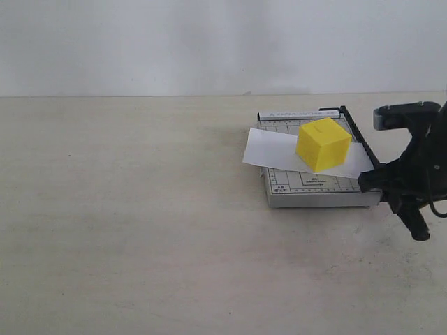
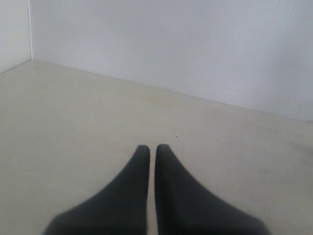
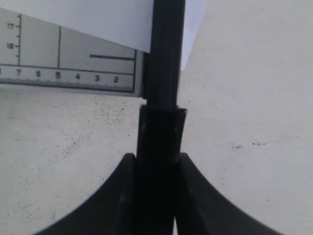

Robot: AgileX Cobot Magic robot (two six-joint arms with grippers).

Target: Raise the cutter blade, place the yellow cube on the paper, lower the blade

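Observation:
The yellow cube (image 1: pixel 323 144) rests on the white paper (image 1: pixel 272 149), which lies across the grey gridded cutter board (image 1: pixel 314 190). The cutter blade (image 1: pixel 360 137) is a thin black arm lying down along the board's right edge. Its thick black handle end (image 3: pixel 159 142) sits clamped between the fingers of my right gripper (image 3: pixel 155 157) (image 1: pixel 374 180), at the board's near right corner. A corner of the paper (image 3: pixel 122 22) and the board's ruler marks (image 3: pixel 68 73) show in the right wrist view. My left gripper (image 2: pixel 149 148) is shut on nothing, over bare table, and is out of the exterior view.
The pale tabletop (image 1: pixel 140 209) stretches wide to the left and front of the board. A white wall (image 1: pixel 209 42) stands behind the table's far edge.

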